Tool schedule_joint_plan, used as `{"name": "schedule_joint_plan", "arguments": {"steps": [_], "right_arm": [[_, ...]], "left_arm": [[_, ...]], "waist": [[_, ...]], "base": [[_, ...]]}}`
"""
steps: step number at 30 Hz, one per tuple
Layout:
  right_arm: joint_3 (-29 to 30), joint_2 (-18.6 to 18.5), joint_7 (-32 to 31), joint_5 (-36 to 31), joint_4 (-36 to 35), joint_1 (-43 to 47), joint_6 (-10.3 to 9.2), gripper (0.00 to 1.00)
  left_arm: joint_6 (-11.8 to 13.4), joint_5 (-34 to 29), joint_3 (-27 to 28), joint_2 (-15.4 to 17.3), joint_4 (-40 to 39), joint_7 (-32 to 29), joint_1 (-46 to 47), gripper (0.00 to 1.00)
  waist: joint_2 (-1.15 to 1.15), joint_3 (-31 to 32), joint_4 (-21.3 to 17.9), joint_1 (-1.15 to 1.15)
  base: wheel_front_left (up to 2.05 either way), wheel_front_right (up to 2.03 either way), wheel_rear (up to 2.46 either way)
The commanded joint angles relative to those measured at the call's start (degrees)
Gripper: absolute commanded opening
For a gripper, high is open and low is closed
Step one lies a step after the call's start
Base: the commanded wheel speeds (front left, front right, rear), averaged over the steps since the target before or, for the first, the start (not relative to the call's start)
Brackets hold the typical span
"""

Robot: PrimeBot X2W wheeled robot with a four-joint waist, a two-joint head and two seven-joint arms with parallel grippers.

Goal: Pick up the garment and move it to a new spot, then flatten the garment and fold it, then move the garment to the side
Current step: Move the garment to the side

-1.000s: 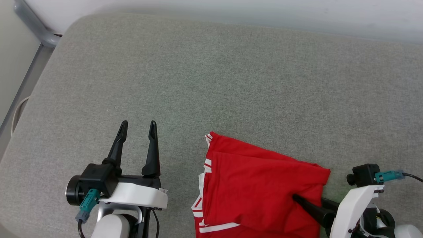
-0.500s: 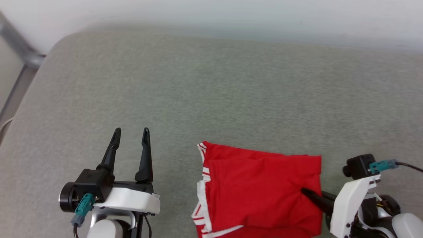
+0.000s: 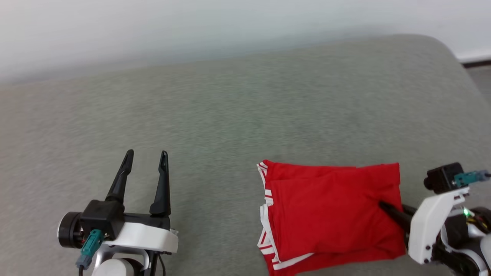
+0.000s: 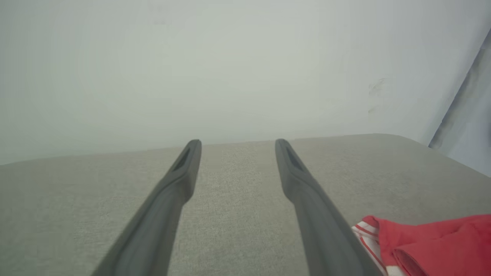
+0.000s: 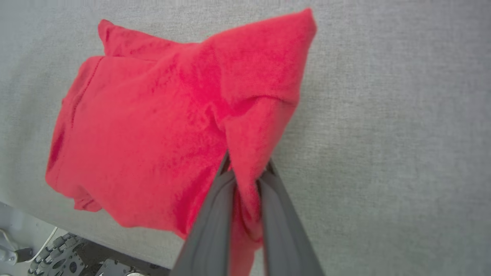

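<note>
Near the lower right of the head view, the garment (image 3: 330, 207) lies on the grey fabric-covered surface (image 3: 230, 115) as a compact folded stack. It shows plain red on top, with white and striped trim along its left edge.

Right end effector (image 3: 383, 206): jaws nearly closed, pinching a ridge of red fabric at the stack's right edge. In the right wrist view the cloth tents up to the fingertips (image 5: 230, 174), so the grip looks to hold the upper layers; whether it holds every layer cannot be told.

Left end effector (image 3: 146, 153): jaws wide apart, holding nothing, hovering over bare surface well to the left of the garment.

Handling judgement: the fabric is thin, soft and light, with no stiffness of its own. Held at one edge only, the stack will likely sag and the layers may slide open. Safer to slide it low across the surface than to lift it high. If a second hold is wanted, the trimmed left edge is the place, taken through the full thickness.
</note>
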State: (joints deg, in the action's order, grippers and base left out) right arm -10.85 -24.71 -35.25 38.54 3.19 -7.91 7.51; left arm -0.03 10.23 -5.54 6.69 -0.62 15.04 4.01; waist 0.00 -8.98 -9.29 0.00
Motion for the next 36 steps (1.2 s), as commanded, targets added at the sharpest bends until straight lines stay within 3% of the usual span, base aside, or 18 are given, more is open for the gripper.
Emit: {"name": "schedule_joint_plan", "arguments": {"steps": [1,7,11,18,27,34,35,36], "right_arm": [[-1.2,-0.6,1.0,0.0,0.8,-2.6,-0.05,0.00],[-4.1,-2.2,5.4,-0.5,6.3,-10.5,-0.06,0.00],[-4.3,-3.4,9.4,-1.5,11.8,-17.0,-0.06,0.00],[-1.4,-5.8,14.0,-1.7,20.1,-25.5,-0.06,0.00],[8.7,-9.4,18.1,-2.6,30.8,-32.7,-0.06,0.00],[14.1,-8.4,19.1,-5.4,38.2,-33.3,-0.07,0.00],[14.5,-8.0,19.5,-5.8,39.0,-33.2,-0.06,0.08],[14.7,-7.7,20.7,-6.4,39.3,-33.2,-0.06,0.38]], "left_arm": [[0.2,-0.3,0.0,0.7,-0.6,-0.6,0.2,1.00],[0.1,-1.2,-0.5,2.1,-3.7,-3.1,1.9,1.00],[-0.3,-1.8,-0.8,3.3,-6.1,-4.7,4.5,1.00],[-1.2,-3.2,-2.3,4.5,-9.4,-6.7,9.6,1.00],[-1.8,-4.5,-3.7,5.1,-12.3,-7.8,15.4,1.00],[-1.7,-4.4,-4.1,5.3,-11.8,-7.2,16.9,1.00],[-1.8,-4.2,-4.2,5.3,-11.5,-7.0,17.0,1.00],[-1.9,-4.0,-4.2,5.4,-11.3,-6.9,17.2,1.00]], "waist": [[0.00,-1.3,-7.4,0.00],[0.00,-4.7,-13.4,0.00],[0.00,-8.7,-14.7,0.00],[0.00,-15.5,-13.0,0.00],[0.00,-22.5,-9.5,0.00],[0.00,-24.4,-8.0,0.00],[0.00,-24.4,-7.8,0.00],[0.00,-24.3,-7.6,0.00]], "base": [[0.00,0.00,0.00],[0.00,0.00,0.00],[0.00,0.00,0.00],[0.00,0.00,0.00],[0.00,0.00,0.00],[0.00,0.00,0.00],[0.00,0.00,0.00],[0.00,0.00,0.00]]}}
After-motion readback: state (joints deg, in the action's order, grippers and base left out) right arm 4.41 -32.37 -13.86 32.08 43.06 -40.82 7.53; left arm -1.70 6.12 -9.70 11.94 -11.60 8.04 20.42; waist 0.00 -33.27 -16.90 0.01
